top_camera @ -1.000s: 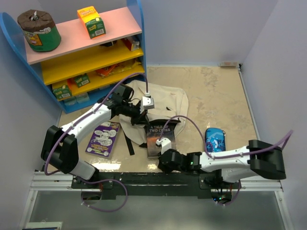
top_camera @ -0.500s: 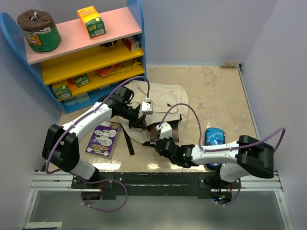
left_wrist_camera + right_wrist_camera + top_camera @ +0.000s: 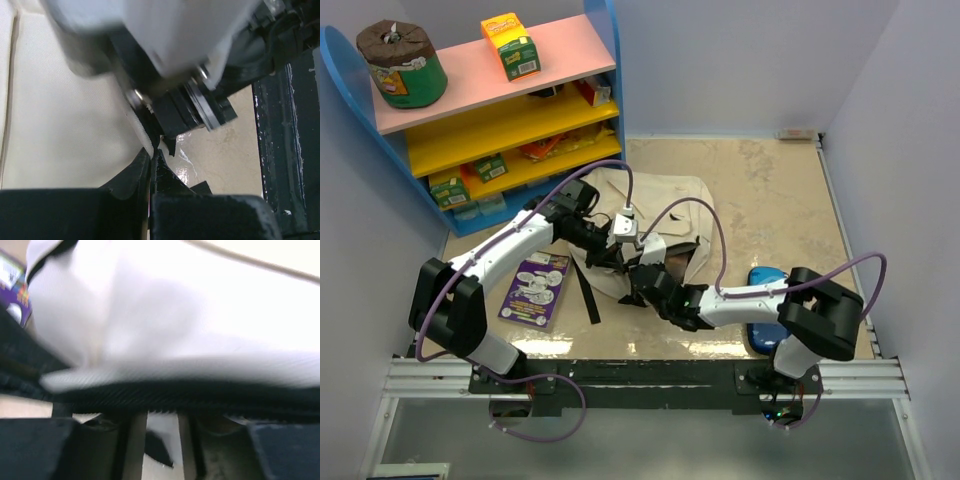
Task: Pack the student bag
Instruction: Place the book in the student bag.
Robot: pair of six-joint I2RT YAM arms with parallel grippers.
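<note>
The student bag (image 3: 665, 205), floppy cream fabric with black trim, lies mid-table. My left gripper (image 3: 617, 248) is shut on its near-left edge; in the left wrist view the cream rim with black trim (image 3: 148, 142) is pinched between the closed fingers (image 3: 131, 175). My right gripper (image 3: 642, 278) sits low at the bag's near opening, just right of the left one. In the right wrist view its fingers (image 3: 131, 440) stand apart with floor and a small dark piece showing between them, under the bag's black ribbed trim (image 3: 190, 397). The book shows partly in the opening.
A purple booklet (image 3: 535, 288) lies left of the bag beside a black strap (image 3: 587, 297). A blue pencil case (image 3: 767, 282) is partly hidden behind the right arm. A coloured shelf unit (image 3: 500, 110) with boxes stands at the back left.
The right arm has swung left and forward to the bag's opening with the dark book. The book still shows partly in the opening and the right jaws have parted. The left gripper kept its hold.
</note>
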